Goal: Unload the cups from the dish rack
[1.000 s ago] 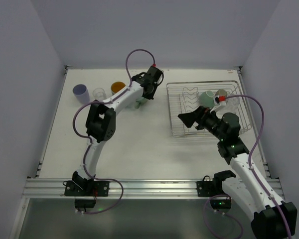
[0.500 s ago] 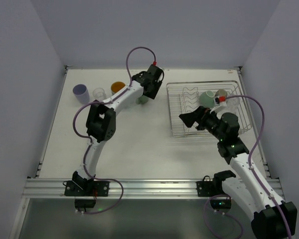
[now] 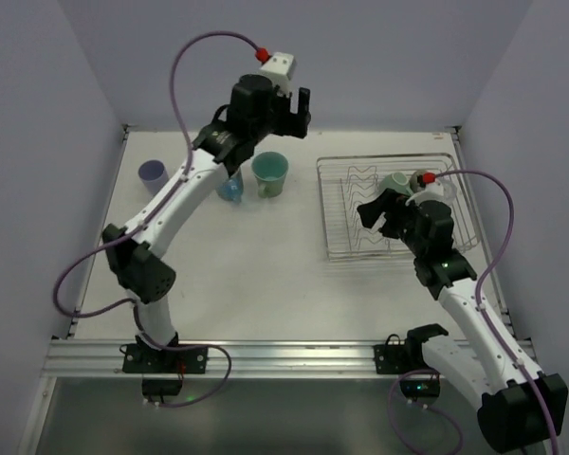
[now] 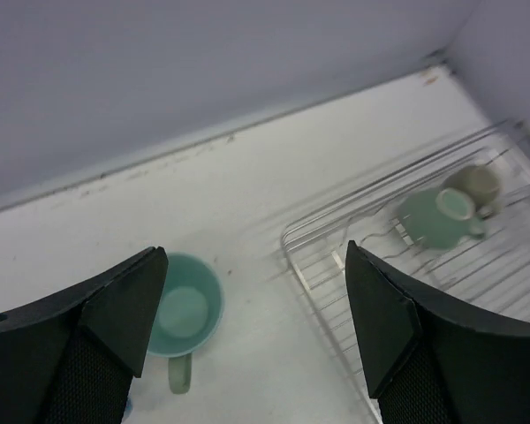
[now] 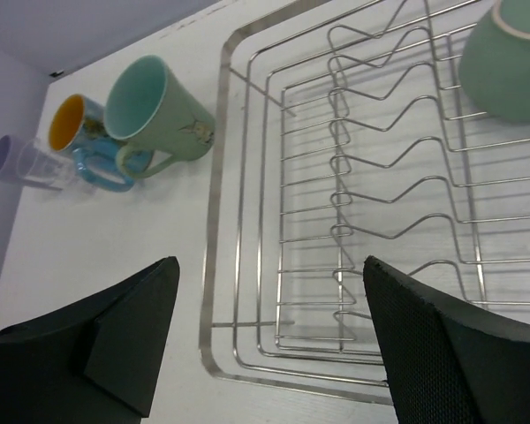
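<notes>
Left claw (image 4: 254, 253) gapes empty above the pale green mug (image 4: 185, 306); right claw (image 5: 272, 261) spread wide, empty, over the dish rack (image 5: 214, 231)

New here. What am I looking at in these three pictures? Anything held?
Two robot arms bolted at a table's near edge, each ending in a two-finger claw. The wide picture is from a fixed camera overhead; the other two from cameras on each wrist, the dark shapes being that claw's fingers. On the table: a wire dish rack with a green cup and a brown cup inside. Left of it: a pale green mug, a blue mug, a lavender cup. The left claw and right claw are open, holding nothing.
</notes>
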{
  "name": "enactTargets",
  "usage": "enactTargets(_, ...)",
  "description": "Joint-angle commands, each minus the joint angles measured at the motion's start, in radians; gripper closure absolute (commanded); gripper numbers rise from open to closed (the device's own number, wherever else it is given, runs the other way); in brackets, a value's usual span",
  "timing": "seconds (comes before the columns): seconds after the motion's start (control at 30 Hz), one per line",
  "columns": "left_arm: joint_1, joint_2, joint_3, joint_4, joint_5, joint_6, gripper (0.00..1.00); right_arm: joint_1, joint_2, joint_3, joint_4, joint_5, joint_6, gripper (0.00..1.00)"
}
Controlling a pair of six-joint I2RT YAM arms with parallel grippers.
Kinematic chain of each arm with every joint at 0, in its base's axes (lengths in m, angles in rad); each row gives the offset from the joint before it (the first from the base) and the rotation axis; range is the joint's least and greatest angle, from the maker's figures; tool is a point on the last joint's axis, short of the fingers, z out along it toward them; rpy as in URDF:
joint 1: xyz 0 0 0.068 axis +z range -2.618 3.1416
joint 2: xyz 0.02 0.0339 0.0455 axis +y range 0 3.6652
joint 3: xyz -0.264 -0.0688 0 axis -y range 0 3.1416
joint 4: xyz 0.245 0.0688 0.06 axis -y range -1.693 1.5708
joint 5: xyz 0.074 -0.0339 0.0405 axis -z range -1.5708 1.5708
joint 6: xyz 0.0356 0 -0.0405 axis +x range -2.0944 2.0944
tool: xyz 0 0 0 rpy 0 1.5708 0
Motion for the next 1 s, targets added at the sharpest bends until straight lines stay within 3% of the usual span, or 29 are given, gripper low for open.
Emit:
enactTargets(0.0,0.001,-0.304,-0.129,0.223,0.149,-0.095,0.11,0.0,0.039,0.091,-0.065,0.153,-0.078,0.14)
enactTargets(0.17,-0.016,-0.622,-0.603,0.369,0.25,-0.187,0.1,-0.041,0.177,0.233,-0.154,0.299,-0.141,0.22)
enactTargets(0.33,-0.018,-0.969,-0.959,0.348,0.243,-0.161,0.09,-0.18,0.269,0.301,-0.177,0.354,-0.138,0.21)
enactTargets(0.5,-0.018,-1.217,-1.108,0.22,0.182,-0.086,0.09,-0.28,0.37,0.332,-0.156,0.422,-0.115,0.01)
enactTargets(0.73,-0.018,-1.356,-1.312,0.235,0.163,-0.061,0.08,-0.329,0.543,0.427,-0.147,0.474,-0.138,0.01)
enactTargets(0.97,-0.018,-1.33,-1.326,0.245,0.177,-0.052,0.09,-0.36,0.648,0.474,-0.147,0.519,-0.147,0.02)
